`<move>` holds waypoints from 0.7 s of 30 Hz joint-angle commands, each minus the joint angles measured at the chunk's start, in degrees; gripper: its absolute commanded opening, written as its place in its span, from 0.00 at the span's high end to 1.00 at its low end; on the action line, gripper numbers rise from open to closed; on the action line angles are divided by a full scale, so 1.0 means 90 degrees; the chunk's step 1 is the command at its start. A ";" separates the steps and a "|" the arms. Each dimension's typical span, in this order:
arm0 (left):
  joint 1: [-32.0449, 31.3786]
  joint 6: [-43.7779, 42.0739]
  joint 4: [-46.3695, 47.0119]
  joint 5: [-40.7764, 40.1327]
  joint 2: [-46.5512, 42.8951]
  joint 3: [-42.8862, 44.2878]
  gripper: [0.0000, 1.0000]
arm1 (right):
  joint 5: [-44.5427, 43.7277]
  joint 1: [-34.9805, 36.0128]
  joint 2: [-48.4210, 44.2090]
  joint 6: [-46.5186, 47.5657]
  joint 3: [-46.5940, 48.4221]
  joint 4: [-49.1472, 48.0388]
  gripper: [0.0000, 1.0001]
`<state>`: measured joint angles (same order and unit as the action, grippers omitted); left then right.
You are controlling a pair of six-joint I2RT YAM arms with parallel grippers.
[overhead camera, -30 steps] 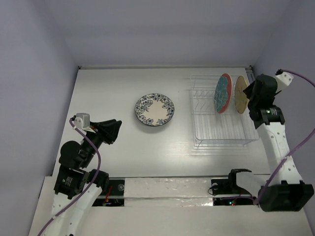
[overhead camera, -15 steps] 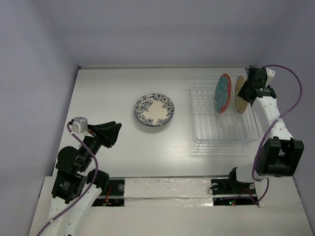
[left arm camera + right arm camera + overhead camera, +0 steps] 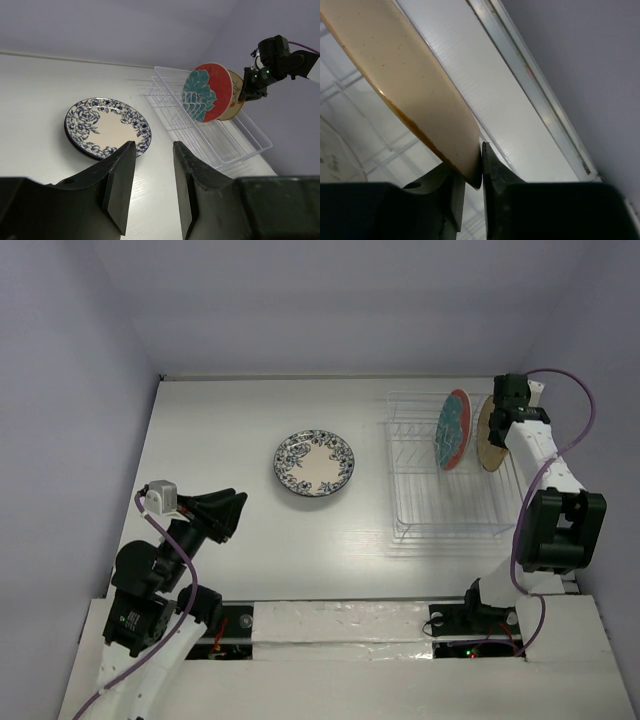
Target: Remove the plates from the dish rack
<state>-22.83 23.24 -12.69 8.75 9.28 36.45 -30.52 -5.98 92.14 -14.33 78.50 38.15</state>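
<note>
The white wire dish rack [image 3: 450, 502] stands at the right of the table. The red-and-teal floral plate [image 3: 453, 429] and the cream-yellow plate [image 3: 487, 435] stand upright in its far slots. My right gripper [image 3: 500, 418] is shut on the cream-yellow plate's rim [image 3: 420, 100], which sits between the fingers. The white plate with the blue patterned rim [image 3: 314, 462] lies flat on the table mid-left; it also shows in the left wrist view [image 3: 107, 126]. My left gripper [image 3: 235, 508] is open and empty, near the front left.
Pale walls close the table in on the left, back and right. A raised strip [image 3: 340, 625] runs along the near edge between the arm bases. The rack's near slots [image 3: 235, 142] hold nothing.
My right gripper has moved in from the right to the cream-yellow plate's rim and shut on it. The left arm shifted slightly. The plates have not moved.
</note>
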 commanded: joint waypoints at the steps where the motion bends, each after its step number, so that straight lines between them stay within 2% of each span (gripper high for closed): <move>1: -0.0042 -0.0014 0.0199 -0.0045 -0.0103 0.0110 0.67 | -0.0368 -0.0029 -0.0179 0.0126 0.0633 0.0096 0.87; 5: -0.0042 -0.0005 0.0189 -0.0074 -0.0123 0.0111 0.67 | -0.0631 0.0087 -0.0101 0.0546 0.0974 0.0418 1.00; 21: -0.0042 -0.0014 0.0199 -0.0055 -0.0142 0.0101 0.67 | -0.0905 0.0459 -0.0755 0.0586 0.2156 0.0868 1.00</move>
<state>-22.83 23.24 -13.13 8.34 8.71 36.45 -33.47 -2.72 93.73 -8.51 88.40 54.04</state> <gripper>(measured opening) 0.328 0.164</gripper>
